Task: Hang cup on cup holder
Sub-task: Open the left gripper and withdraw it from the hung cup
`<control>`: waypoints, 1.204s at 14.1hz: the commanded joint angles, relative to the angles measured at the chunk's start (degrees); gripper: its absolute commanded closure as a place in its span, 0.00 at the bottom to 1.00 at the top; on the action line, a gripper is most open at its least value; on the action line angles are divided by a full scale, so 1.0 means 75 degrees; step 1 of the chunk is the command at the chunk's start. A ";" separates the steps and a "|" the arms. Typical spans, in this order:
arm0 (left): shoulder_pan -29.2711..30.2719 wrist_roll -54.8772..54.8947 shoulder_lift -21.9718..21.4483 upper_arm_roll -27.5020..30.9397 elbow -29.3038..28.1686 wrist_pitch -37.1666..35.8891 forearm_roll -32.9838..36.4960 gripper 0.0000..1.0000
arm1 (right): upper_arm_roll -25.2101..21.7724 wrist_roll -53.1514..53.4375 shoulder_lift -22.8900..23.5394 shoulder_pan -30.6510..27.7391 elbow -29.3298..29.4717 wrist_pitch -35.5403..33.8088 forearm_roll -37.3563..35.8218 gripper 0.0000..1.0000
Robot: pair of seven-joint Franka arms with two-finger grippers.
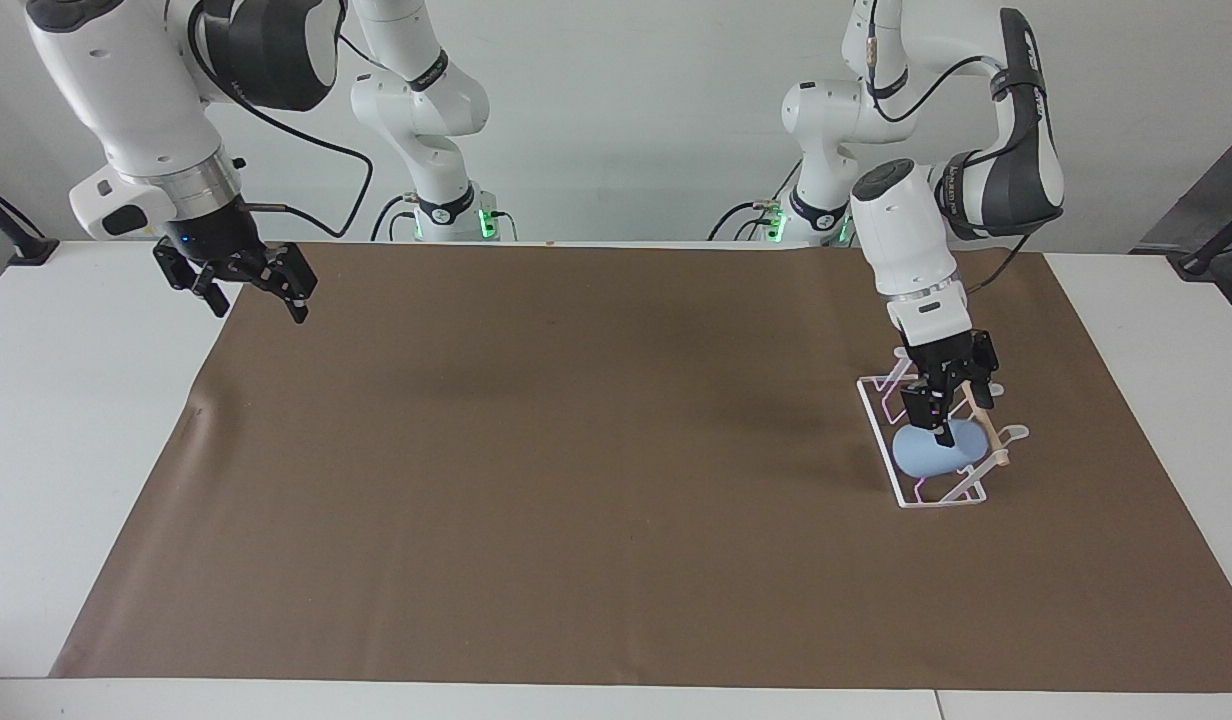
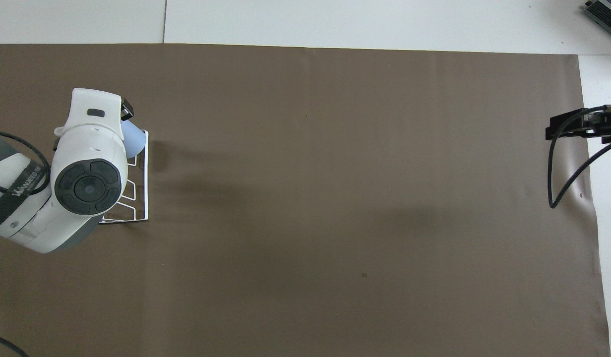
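Observation:
The light-blue cup [image 1: 931, 452] lies tilted on the white wire cup holder [image 1: 881, 420], on a prong at the end of the rack farthest from the robots, below the wooden dowel [image 1: 986, 430]. My left gripper [image 1: 948, 412] is just over the cup with its fingers apart, no longer clamping it; one fingertip is at the cup's top. In the overhead view the cup [image 2: 135, 141] peeks out from under the left arm's wrist, over the rack [image 2: 143, 188]. My right gripper [image 1: 246, 292] waits open and empty in the air over the mat's edge at the right arm's end.
A brown mat [image 1: 576, 450] covers most of the white table [image 1: 76, 400]. The right arm's cable [image 2: 558, 168] hangs over the mat's edge.

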 commanded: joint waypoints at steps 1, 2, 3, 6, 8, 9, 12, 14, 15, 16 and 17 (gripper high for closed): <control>0.0079 -0.0115 -0.0173 -0.0015 -0.0110 0.0128 0.0198 0.00 | 0.0022 0.0136 -0.0071 -0.0036 -0.0127 0.0149 0.0082 0.00; 0.0078 -0.0092 -0.0162 -0.0015 -0.0005 0.0139 0.0198 0.00 | 0.0022 0.0160 -0.0071 -0.0013 -0.0127 0.0137 0.0082 0.00; 0.0078 -0.0022 -0.0115 -0.0039 0.0193 0.0105 0.0175 0.00 | 0.0033 0.0264 -0.0071 -0.0013 -0.0127 0.0137 0.0105 0.00; 0.0090 0.0282 -0.0103 -0.0039 0.0324 0.0209 -0.0209 0.00 | 0.0034 0.0499 -0.0071 -0.0001 -0.0138 0.0149 0.0362 0.00; 0.0311 0.1273 -0.0045 -0.0039 0.0335 0.0758 -0.1133 0.00 | 0.0033 0.0383 -0.0071 -0.0001 -0.0138 0.0149 0.0352 0.00; 0.0417 0.1929 -0.0033 -0.0039 0.0347 0.0830 -0.1625 0.00 | 0.0033 0.0371 -0.0071 -0.0001 -0.0150 0.0149 0.0352 0.00; 0.0676 0.3594 -0.0044 -0.0051 0.0441 0.0831 -0.2891 0.00 | 0.0033 0.0008 -0.0095 -0.0001 -0.0173 0.0125 0.0328 0.00; 0.0688 0.4766 -0.0103 -0.0039 0.0511 0.0714 -0.3875 0.00 | 0.0033 0.0007 -0.0107 -0.0013 -0.0208 0.0102 0.0340 0.00; 0.0723 0.5166 -0.0114 -0.0039 0.0616 0.0563 -0.4239 0.00 | 0.0033 0.0007 -0.0118 -0.0013 -0.0209 0.0067 0.0340 0.00; 0.0735 0.5529 -0.0138 -0.0039 0.0744 0.0225 -0.4371 0.00 | 0.0033 0.0019 -0.0118 -0.0013 -0.0209 0.0044 0.0340 0.00; 0.0735 0.5939 -0.0173 -0.0051 0.0838 -0.0138 -0.4488 0.00 | 0.0022 0.0008 -0.0118 -0.0083 -0.0209 0.0020 0.0328 0.00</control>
